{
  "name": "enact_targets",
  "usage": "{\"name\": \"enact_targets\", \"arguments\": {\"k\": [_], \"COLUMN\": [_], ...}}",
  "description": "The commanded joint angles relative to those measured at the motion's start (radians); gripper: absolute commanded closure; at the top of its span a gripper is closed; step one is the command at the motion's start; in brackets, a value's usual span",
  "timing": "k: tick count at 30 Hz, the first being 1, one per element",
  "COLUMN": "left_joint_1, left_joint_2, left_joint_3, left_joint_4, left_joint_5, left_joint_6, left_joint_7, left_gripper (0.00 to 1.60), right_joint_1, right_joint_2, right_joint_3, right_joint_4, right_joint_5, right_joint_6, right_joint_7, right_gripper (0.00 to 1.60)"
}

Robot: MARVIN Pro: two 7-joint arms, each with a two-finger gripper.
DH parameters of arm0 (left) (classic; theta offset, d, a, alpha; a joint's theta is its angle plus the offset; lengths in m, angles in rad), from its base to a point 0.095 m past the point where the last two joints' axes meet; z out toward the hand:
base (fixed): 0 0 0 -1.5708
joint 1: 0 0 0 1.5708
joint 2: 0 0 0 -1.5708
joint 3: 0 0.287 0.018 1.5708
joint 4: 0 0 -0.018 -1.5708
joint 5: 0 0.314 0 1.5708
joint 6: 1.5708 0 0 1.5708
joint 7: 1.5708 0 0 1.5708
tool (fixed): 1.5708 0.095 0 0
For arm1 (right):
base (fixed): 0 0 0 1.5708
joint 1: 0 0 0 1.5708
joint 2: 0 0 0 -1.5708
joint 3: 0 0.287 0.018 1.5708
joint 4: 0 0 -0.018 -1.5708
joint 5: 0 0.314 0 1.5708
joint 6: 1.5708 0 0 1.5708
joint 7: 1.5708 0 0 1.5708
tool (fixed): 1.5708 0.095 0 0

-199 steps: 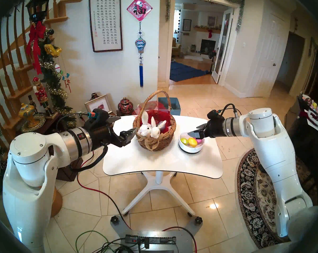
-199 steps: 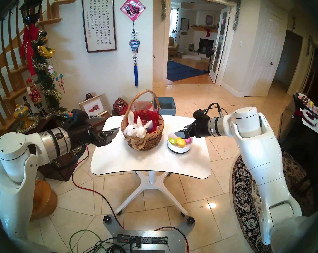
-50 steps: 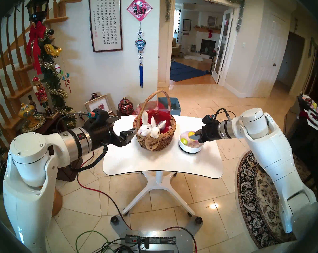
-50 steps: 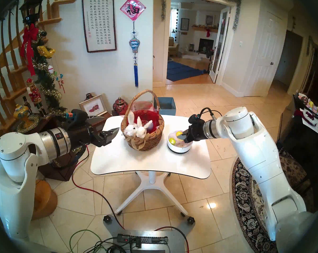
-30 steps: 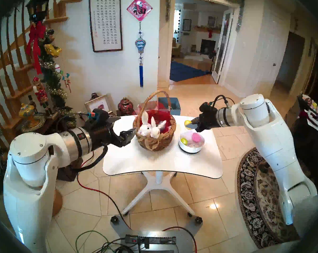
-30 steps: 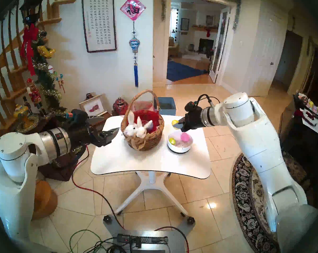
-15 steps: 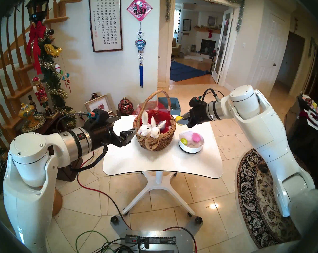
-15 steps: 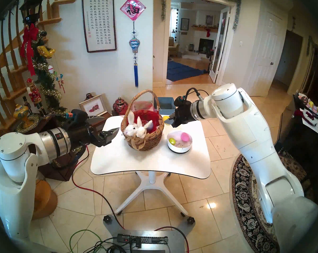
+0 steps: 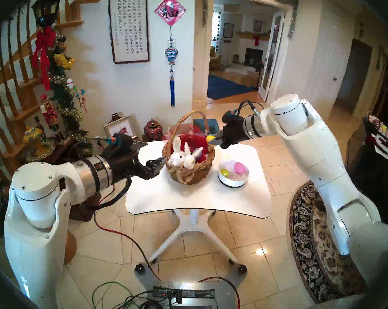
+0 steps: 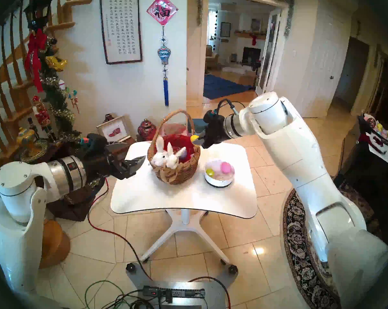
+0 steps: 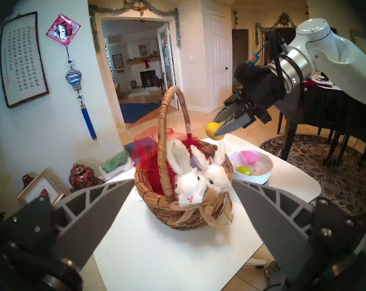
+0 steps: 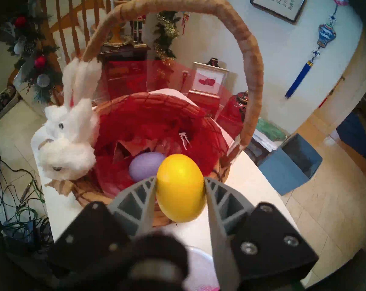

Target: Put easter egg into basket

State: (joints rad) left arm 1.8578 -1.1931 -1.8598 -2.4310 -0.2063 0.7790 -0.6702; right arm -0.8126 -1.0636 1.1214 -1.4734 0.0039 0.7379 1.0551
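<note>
Right wrist view shows the right gripper (image 12: 180, 191) pinching a yellow egg (image 12: 180, 184) between its two grey fingers (image 12: 136, 196), one pad on each long side, the blunt end pointing toward the basket (image 12: 123, 198). The egg hangs in the air over the near-right part of the wicker rim, not yet clear inside — below and beyond it a lilac egg (image 12: 145, 165) lies on the red lining, and the two white plush bunnies (image 12: 66, 145) sit at the left of the rim. From the head camera the egg (image 9: 210, 138) is at the basket's far right edge, just outside the arch of the tall handle (image 9: 189, 116), by its right foot. The white bowl (image 9: 233, 182), to the right on the white table (image 9: 197, 199), holds a green egg and a pink egg (image 9: 239, 167). The egg looks like smooth, hollow plastic: light, stiff and slippery, so a grip across its widest part seems soundest, since a squeeze nearer either end could squirt it out. The left gripper (image 9: 158, 162) hovers just left of the basket, fingers spread, holding nothing.
</note>
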Motion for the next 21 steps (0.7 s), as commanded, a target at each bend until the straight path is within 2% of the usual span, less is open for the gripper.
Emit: {"name": "enact_targets", "arguments": {"k": [1,21], "left_joint_1": [-0.008,-0.009], "left_joint_2": [0.001,-0.003], "left_joint_3": [0.0,-0.001], "left_joint_4": [-0.004,-0.004], "left_joint_5": [0.0,0.006], "left_joint_6": [0.001,0.002], "left_joint_7": [0.001,-0.005], "left_gripper": [0.0,0.0], "right_joint_1": [0.077,0.147], "right_joint_2": [-0.061,-0.179], "right_joint_3": [-0.005,-0.043], "right_joint_4": [0.047,0.188], "right_joint_5": [0.002,0.019], "right_joint_6": [-0.035,-0.147], "right_joint_7": [-0.004,0.013], "right_gripper": [1.14,0.98]}}
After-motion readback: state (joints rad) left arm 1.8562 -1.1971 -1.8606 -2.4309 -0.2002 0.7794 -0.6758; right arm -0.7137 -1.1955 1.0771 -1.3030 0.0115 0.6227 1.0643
